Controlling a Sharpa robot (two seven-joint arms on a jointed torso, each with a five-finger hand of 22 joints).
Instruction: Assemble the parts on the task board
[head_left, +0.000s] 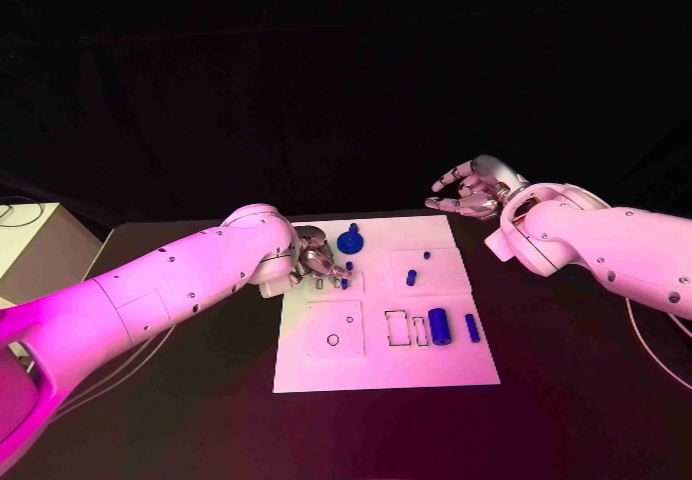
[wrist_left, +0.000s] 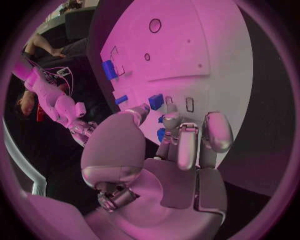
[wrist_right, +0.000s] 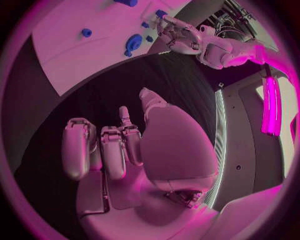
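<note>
The white task board (head_left: 382, 345) lies in the middle of the black table. My left hand (head_left: 315, 262) is low over its left half, fingers curled down by a small blue peg (head_left: 346, 268). In the left wrist view that blue peg (wrist_left: 161, 134) sits between thumb and fingers (wrist_left: 187, 140); whether it is held is unclear. A round blue part (head_left: 351, 240) stands just beyond. Two small blue pegs (head_left: 411, 277) stand mid-board; a blue cylinder (head_left: 438, 326) and a blue bar (head_left: 472, 327) lie nearer me. My right hand (head_left: 469, 190) hangs raised past the board's far right corner, fingers apart and empty.
The board has outlined slots (head_left: 397, 327) and a round hole (head_left: 333, 340) in its near half. A pale box (head_left: 29, 245) stands at the table's far left. Bare black table (head_left: 577, 380) surrounds the board. The right wrist view shows the round part (wrist_right: 133, 42) beside my left hand (wrist_right: 178, 37).
</note>
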